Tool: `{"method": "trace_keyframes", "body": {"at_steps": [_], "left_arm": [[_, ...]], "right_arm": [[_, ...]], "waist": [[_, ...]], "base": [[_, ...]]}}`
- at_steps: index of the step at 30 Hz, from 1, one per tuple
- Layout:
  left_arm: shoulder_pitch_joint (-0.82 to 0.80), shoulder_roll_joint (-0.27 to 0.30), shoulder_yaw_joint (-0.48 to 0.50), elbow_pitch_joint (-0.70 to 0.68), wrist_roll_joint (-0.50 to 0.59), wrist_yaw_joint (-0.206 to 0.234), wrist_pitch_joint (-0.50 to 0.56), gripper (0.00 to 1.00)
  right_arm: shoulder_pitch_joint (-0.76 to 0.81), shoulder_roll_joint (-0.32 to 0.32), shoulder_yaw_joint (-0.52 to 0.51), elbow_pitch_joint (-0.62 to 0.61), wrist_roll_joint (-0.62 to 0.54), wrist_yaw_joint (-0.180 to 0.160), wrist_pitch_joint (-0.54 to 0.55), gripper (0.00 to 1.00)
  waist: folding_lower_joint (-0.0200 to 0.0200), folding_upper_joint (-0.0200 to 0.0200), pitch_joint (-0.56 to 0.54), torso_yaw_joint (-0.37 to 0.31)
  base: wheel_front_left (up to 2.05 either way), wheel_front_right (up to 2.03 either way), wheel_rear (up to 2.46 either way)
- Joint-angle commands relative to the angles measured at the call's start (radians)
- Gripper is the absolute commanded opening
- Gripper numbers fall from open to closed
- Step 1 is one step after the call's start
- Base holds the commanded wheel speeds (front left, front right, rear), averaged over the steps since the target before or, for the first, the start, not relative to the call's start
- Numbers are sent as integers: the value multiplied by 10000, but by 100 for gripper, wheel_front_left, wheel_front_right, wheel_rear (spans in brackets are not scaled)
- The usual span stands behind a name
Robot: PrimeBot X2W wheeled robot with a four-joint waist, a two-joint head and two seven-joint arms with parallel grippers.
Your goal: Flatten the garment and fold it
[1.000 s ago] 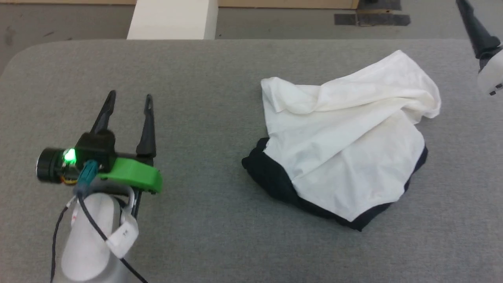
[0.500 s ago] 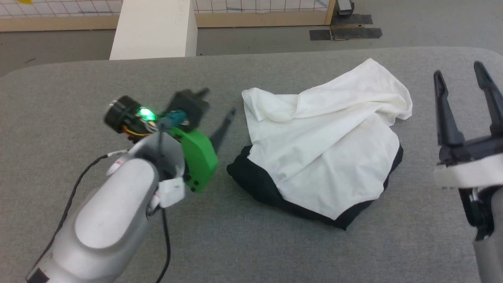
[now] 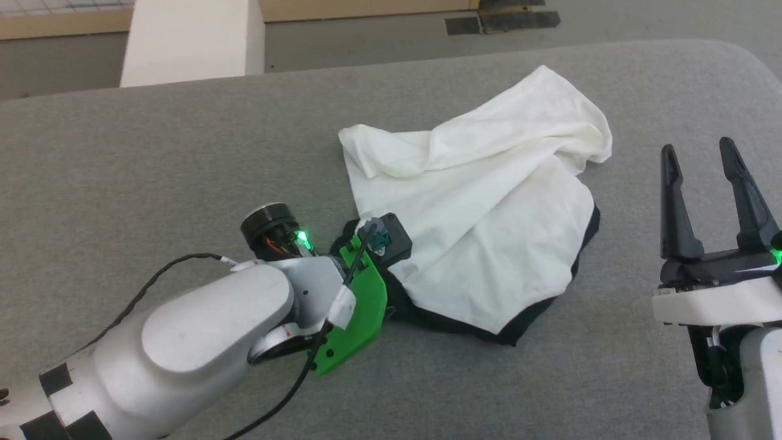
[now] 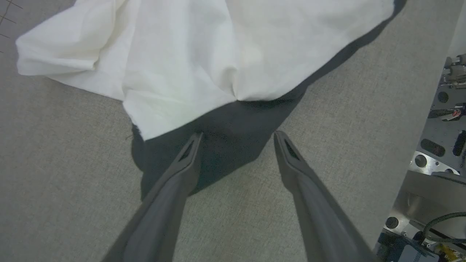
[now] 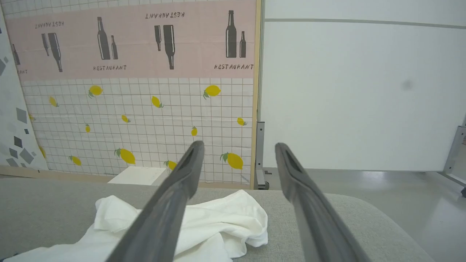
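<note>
Left wrist view: left end effector point(image 4: 237, 134) wide open, empty, tips over the black edge of the garment point(image 4: 204, 54), contact unclear. Garment crumpled on grey surface point(image 4: 54, 174), far side cut off. Right end effector point(image 3: 697, 146) open, empty, well apart.

Grey table point(image 3: 183, 153); lemon-print wall point(image 5: 145, 120); white panel point(image 5: 364, 94); pale block point(image 3: 195, 36), perhaps a pillar.
</note>
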Motion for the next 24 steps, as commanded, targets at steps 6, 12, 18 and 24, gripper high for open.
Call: {"method": "trace_keyframes", "body": {"at_steps": [6, 12, 18, 24], "left_arm": [[222, -40, -175, 1091, 117, 5, 747, 100], [1132, 236, -180, 519, 241, 5, 2495, 100], [1137, 522, -181, 456, 84, 4, 1118, 0], [801, 1513, 156, 214, -163, 4, -1623, 0]], "right_arm": [[-513, -7, 83, -105, 122, -13, -47, 100], [-612, 53, -4, -63, 141, -13, -47, 100], [-528, 136, -143, 14, 79, -13, -47, 100], [-155, 164, -489, -27, -1, -13, -47, 100]], "waist": [[1, 0, 851, -948], [1, 0, 1095, -1138], [1, 0, 946, -866], [1, 0, 372, -383]], "base": [[0, 0, 0], [0, 0, 0], [0, 0, 0], [0, 0, 0]]}}
